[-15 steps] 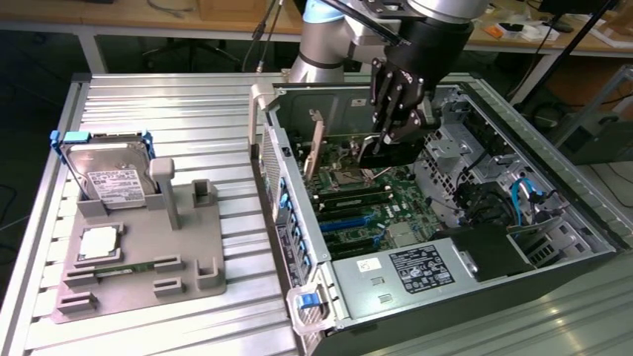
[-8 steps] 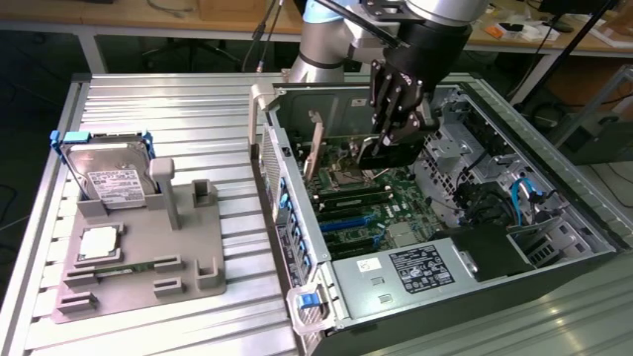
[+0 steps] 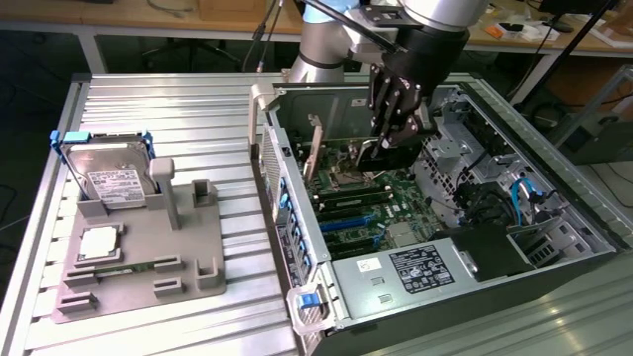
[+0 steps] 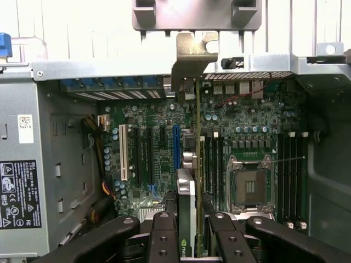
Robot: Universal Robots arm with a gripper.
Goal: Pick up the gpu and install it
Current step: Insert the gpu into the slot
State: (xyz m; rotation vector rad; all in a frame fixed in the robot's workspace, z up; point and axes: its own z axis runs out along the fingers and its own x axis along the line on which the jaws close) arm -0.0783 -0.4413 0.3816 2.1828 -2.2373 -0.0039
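Note:
The gpu (image 4: pixel 187 197) is seen edge-on as a thin green card with a small black cooler, and its silver bracket (image 4: pixel 192 55) stands against the rear slot openings of the open computer case (image 3: pixel 296 222). My gripper (image 4: pixel 191 216) is shut on the card's end away from the bracket, one finger on each face. In the exterior view my gripper (image 3: pixel 381 144) reaches down into the case over the motherboard (image 3: pixel 366 215), with the gpu (image 3: pixel 316 144) upright between it and the rear wall. I cannot tell whether the card's lower edge sits in a slot.
A grey fixture (image 3: pixel 148 252) at the exterior view's left carries a blue-framed hard drive (image 3: pixel 109 174), a processor (image 3: pixel 99 243) and a memory stick (image 3: pixel 129 268). Inside the case are the power supply (image 3: pixel 420 267), the processor socket (image 4: pixel 249 189) and blue cables (image 3: pixel 524 189).

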